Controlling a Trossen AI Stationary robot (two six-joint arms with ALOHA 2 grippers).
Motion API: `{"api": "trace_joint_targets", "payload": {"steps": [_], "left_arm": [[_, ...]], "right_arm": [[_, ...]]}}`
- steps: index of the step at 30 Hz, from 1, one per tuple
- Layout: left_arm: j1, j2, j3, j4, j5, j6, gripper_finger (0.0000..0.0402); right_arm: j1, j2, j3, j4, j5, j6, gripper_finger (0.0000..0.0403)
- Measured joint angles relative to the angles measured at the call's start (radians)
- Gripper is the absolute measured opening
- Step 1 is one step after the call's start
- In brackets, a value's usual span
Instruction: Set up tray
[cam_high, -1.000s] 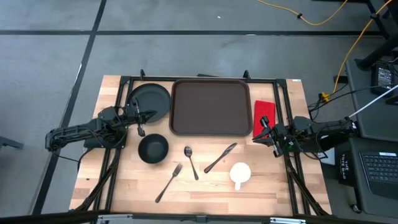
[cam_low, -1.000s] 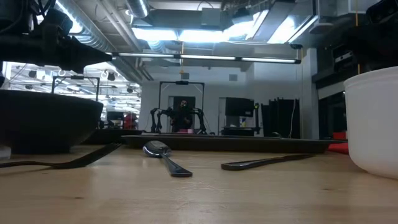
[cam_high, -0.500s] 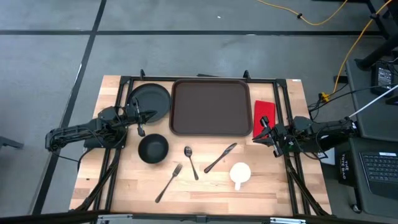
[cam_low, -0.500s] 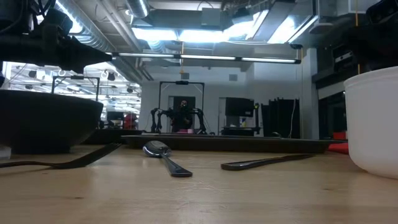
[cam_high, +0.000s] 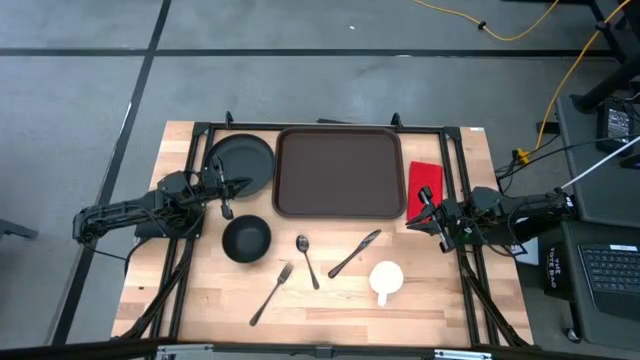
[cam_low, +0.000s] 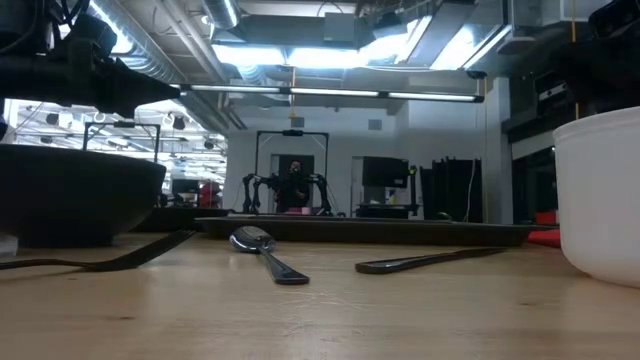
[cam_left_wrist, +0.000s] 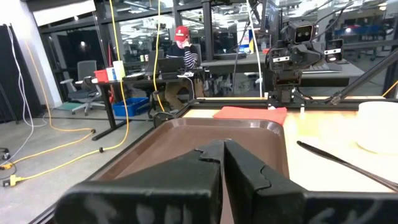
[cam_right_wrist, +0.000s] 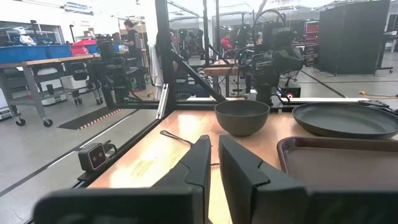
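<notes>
The tray (cam_high: 339, 172) lies empty at the far middle of the surface (cam_high: 330, 300), its long axis running across from one arm to the other. The left tool (cam_high: 240, 185), pressed together, sits just off the tray's left edge by the black plate (cam_high: 240, 160). The right tool (cam_high: 420, 217), nearly together and holding nothing, sits off the right edge beside the red napkin (cam_high: 425, 180), so both are about equally near.

The high camera looks straight down on the whole light wooden table (cam_high: 330, 300). The low one sits at tabletop level by its front edge. Both wrist cameras face each other across the large dark brown rectangular plastic tray (cam_left_wrist: 186, 140).
</notes>
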Motion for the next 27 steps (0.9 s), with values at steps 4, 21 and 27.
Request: {"api": "trace_joint_targets", "payload": {"steps": [4, 21, 27], "left_arm": [[0.0, 0.0, 0.0, 0.0, 0.0, 0.0, 0.0008], [0.0, 0.0, 0.0, 0.0, 0.0, 0.0, 0.0008], [0.0, 0.0, 0.0, 0.0, 0.0, 0.0, 0.0008]], "right_arm": [[0.0, 0.0, 0.0, 0.0, 0.0, 0.0, 0.0039], [0.0, 0.0, 0.0, 0.0, 0.0, -0.025, 0.0039], [0.0, 0.0, 0.0, 0.0, 0.0, -0.026, 0.0039]]}}
